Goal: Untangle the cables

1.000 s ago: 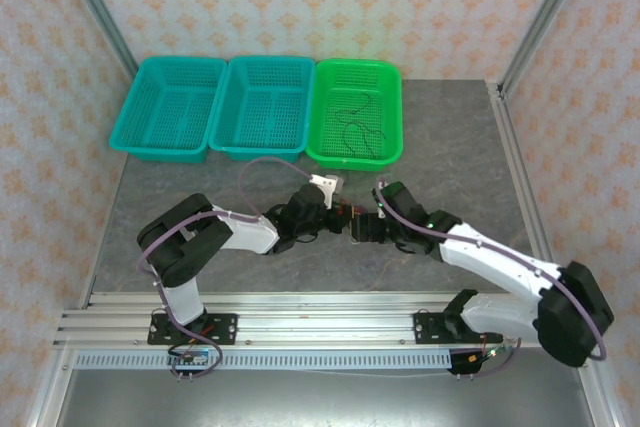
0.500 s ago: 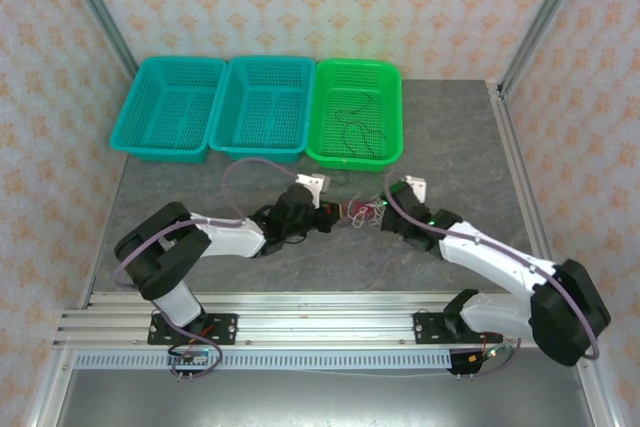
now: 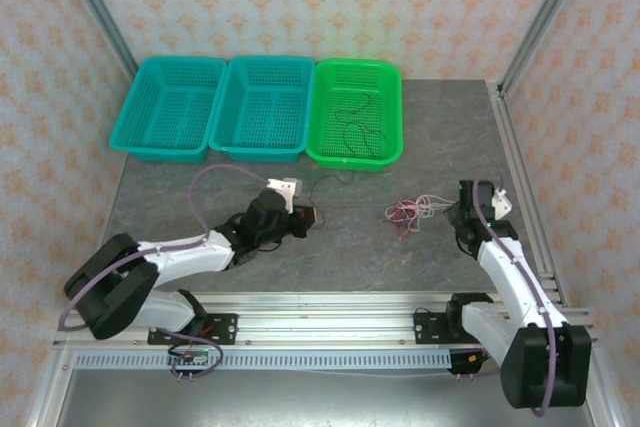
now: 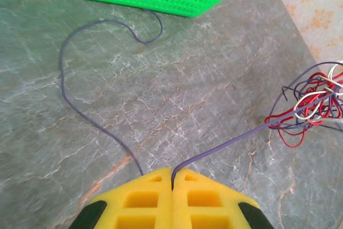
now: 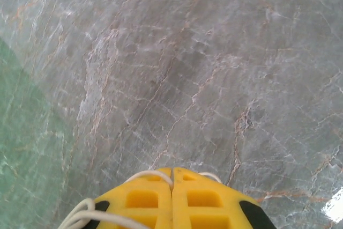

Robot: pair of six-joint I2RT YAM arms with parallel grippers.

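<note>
Marble table (image 3: 440,137): left claw (image 4: 172,171), right claw (image 5: 172,170) each pinch cables (image 4: 313,100).

Red, white and dark purple in the cables (image 4: 310,99), over a grey table (image 3: 440,137) marbled with rusty veins. Teal on the left basket (image 3: 180,60), teal on the middle basket (image 3: 270,59), bright green on the right basket (image 3: 360,61). Yellow with black corners on the left gripper (image 4: 172,174) and the right gripper (image 5: 172,172).

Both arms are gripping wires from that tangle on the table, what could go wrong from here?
1. The left pincer is shut on a thin dark purple wire and the right pincer on a thin white wire. Both wires run to the small red, white and purple knot, so pulling apart may tighten it.
2. Such thin strands may slip free.
</note>
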